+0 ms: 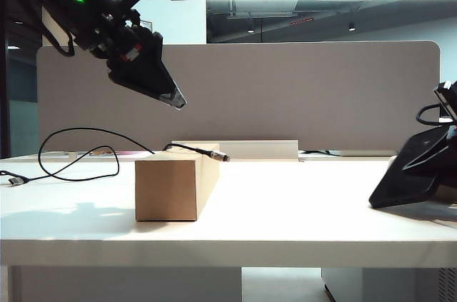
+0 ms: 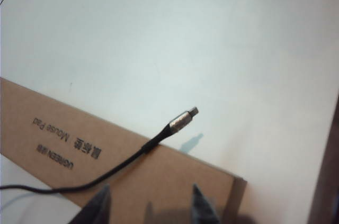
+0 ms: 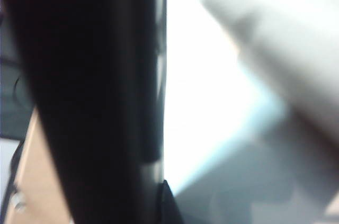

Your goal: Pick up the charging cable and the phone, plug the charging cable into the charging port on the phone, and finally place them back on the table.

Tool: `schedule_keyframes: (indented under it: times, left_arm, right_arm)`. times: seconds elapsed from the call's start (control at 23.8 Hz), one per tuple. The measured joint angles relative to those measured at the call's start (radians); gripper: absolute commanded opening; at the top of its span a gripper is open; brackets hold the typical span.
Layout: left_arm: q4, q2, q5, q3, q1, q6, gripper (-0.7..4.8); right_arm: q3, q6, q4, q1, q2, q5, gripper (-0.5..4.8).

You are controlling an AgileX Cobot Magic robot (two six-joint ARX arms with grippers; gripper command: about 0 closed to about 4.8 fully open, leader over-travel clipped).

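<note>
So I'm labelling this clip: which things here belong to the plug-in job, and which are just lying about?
Job:
- charging cable, its plug end lying over the box
- phone, propped at the table's right
- table
- left end effector, open, above the box
- right end effector, at the phone, fingertips not visible

Lying about:
- cardboard box
- grey divider panel

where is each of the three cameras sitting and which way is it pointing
Exterior view: low at the table's front edge, facing the grey partition; shows the left end effector raised, open, over the cardboard box, and the right arm at the right edge by the tilted phone.
Left wrist view: on the left arm, looking down at the charging cable's plug lying over the box; fingertips visible.
Right wrist view: on the right arm, blurred, filled by the phone.
Shared: box and cable plug appear in exterior and left wrist views.
</note>
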Motion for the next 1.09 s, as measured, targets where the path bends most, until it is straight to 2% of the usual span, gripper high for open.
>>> schedule_keyframes:
  times: [0.25, 0.34, 0.59, 0.76, 0.84, 1.09]
  left_arm:
    - [-0.039, 0.062, 0.003, 0.098, -0.032, 0.029, 1.87]
    - [-0.148, 0.126, -0.004, 0.201, -0.048, 0.062, 1.87]
    - [-0.366, 0.253, -0.021, 0.376, -0.068, 0.140, 1.87]
    - [-0.392, 0.310, -0.050, 0.443, -0.071, 0.174, 1.87]
    - [-0.452, 0.383, -0.070, 0.542, -0.074, 0.208, 1.86]
    - [-0.561, 0.485, -0.073, 0.660, -0.084, 0.212, 1.87]
  right_arm:
    - [-0.005, 0.019, -0.011, 0.024, -0.081, -0.037, -0.06]
    - [-0.005, 0.023, -0.016, 0.032, -0.132, -0.039, -0.06]
    - [-0.005, 0.025, -0.089, 0.036, -0.229, -0.058, -0.06]
    - [-0.005, 0.025, -0.138, 0.036, -0.272, -0.060, -0.06]
    - [-0.005, 0.025, -0.168, 0.038, -0.303, -0.076, -0.06]
    - [-0.005, 0.025, -0.174, 0.047, -0.311, -0.105, -0.06]
